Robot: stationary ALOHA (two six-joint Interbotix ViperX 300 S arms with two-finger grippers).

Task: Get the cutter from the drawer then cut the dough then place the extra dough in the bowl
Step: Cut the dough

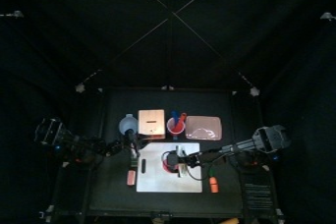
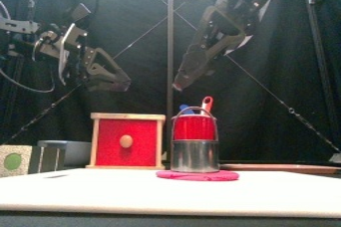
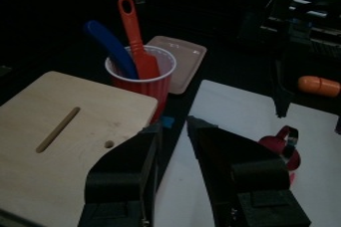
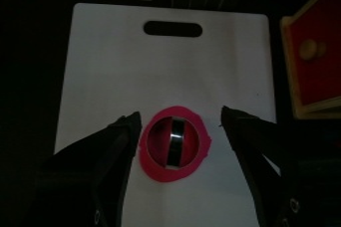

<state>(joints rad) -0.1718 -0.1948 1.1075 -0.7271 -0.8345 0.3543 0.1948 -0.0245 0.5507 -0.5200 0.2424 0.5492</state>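
A round metal cutter (image 2: 196, 155) stands on a flat pink dough disc (image 2: 197, 176) on the white cutting board (image 2: 160, 193). From above, the cutter (image 4: 174, 139) sits in the middle of the dough (image 4: 151, 157). My right gripper (image 4: 180, 121) hangs open over them, one jaw on each side and well above. My left gripper (image 3: 176, 143) is open and holds nothing, raised over the edge of the wooden box (image 3: 60, 136) near the red cup (image 3: 142, 76). The box's red drawer front (image 2: 128, 141) looks pushed in. The blue-grey bowl (image 1: 128, 125) is left of the box.
The red cup holds a blue knife (image 3: 106, 43) and a red knife (image 3: 130, 24). The pink tray (image 1: 203, 125) lies behind the board at the right. An orange toy (image 1: 207, 184) lies by the board's right edge and a small red thing (image 1: 130, 177) by its left edge.
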